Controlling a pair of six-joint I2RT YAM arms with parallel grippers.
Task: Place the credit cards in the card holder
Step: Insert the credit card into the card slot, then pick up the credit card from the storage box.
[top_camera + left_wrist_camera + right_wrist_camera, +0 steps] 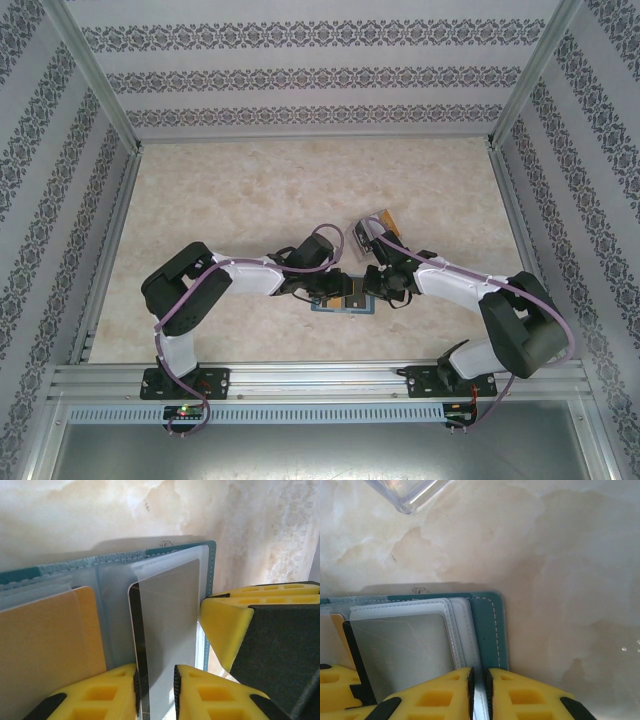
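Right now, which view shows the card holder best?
Left wrist: the card holder lies open, with an orange card and a dark-edged card in its pockets. Right wrist shows one corner; top view, a teal sliver beneath the arms.

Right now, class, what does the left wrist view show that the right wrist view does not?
Left wrist: the broad face of an orange card in its pocket. Right wrist: the corner of a clear box. Shared: the open teal wallet, a dark card under the part-open left pincer, and the right pincer slightly open at a clear sleeve.
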